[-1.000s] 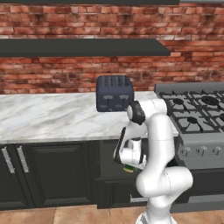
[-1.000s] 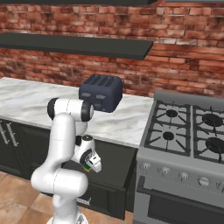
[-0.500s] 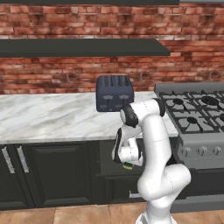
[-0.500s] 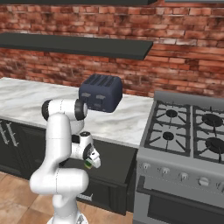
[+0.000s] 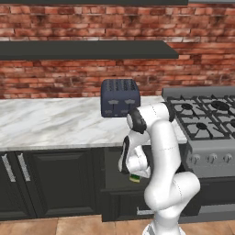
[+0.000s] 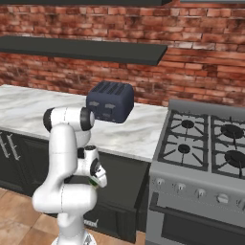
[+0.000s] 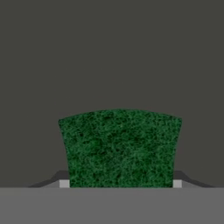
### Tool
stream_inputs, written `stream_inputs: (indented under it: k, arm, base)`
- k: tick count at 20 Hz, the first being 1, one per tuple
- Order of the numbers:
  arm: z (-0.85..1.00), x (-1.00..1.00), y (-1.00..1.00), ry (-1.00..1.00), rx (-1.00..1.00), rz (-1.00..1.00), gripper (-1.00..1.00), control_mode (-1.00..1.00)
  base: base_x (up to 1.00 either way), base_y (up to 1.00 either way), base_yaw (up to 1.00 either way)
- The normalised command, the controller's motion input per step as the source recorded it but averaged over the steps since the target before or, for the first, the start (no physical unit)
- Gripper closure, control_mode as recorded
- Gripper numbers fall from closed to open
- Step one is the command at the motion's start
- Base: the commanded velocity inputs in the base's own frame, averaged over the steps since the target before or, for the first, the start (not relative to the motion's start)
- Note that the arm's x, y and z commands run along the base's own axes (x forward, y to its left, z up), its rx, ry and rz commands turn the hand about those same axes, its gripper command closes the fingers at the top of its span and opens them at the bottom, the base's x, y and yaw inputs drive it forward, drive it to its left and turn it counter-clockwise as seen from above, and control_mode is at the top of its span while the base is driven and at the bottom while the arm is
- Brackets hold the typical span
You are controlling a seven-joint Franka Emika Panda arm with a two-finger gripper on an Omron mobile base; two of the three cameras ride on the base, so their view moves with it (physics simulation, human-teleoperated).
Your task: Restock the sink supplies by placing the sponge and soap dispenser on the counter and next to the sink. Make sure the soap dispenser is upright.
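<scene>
Hand view is showing my jaws pinching the sponge (image 7: 120,148) at bottom centre. I am carrying it low before the dark cabinets (image 5: 50,181), below the counter (image 5: 55,121); lifting carelessly risks clipping that edge.

A dark blue toaster (image 6: 110,101) stands on the marble counter (image 6: 43,112) by the brick wall, left of the gas stove (image 6: 201,158). The claw (image 6: 99,180) hangs low before the dark cabinets (image 6: 119,196), a green-and-yellow sponge (image 6: 96,181) at its tip.
</scene>
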Motion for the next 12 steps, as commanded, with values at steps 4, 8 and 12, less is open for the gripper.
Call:
stream_inputs:
  k: [4,8,12]
  arm:
    - [-0.03,-0.92,0.00,0.02,0.00,0.00,1.00,-1.00]
    - [0.03,-0.93,0.00,0.00,0.00,0.00,1.00,-1.00]
    - [0.91,-0.18,-0.13,-0.02,0.01,0.00,1.00,-1.00]
  base:
    - [0.00,0.00,0.00]
    - [0.00,0.00,0.00]
    - [0.00,0.00,0.00]
